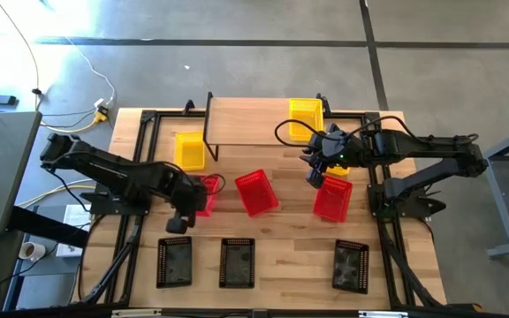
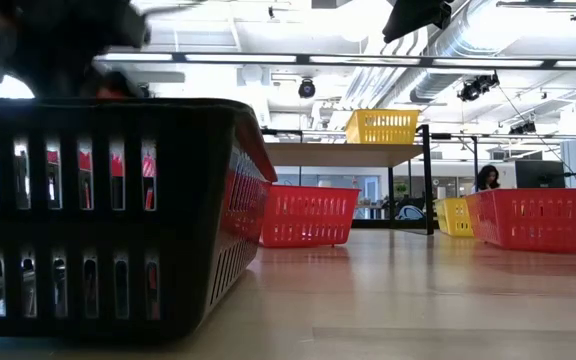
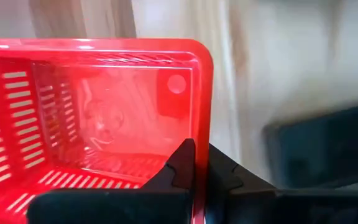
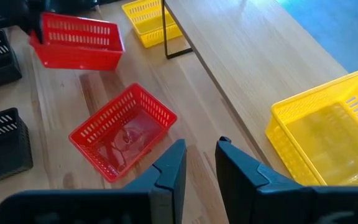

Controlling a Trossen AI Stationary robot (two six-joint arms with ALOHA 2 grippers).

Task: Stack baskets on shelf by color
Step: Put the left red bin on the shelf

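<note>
Baskets: left gripper [image 3: 194,177] is pinching a red basket's [image 3: 92,118] rim behind the left black basket, lift under way; right gripper [image 4: 199,163] spread, empty.

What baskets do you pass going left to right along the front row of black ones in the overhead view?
Left black basket → middle black basket → right black basket, set apart from the other two by a wider gap.
</note>
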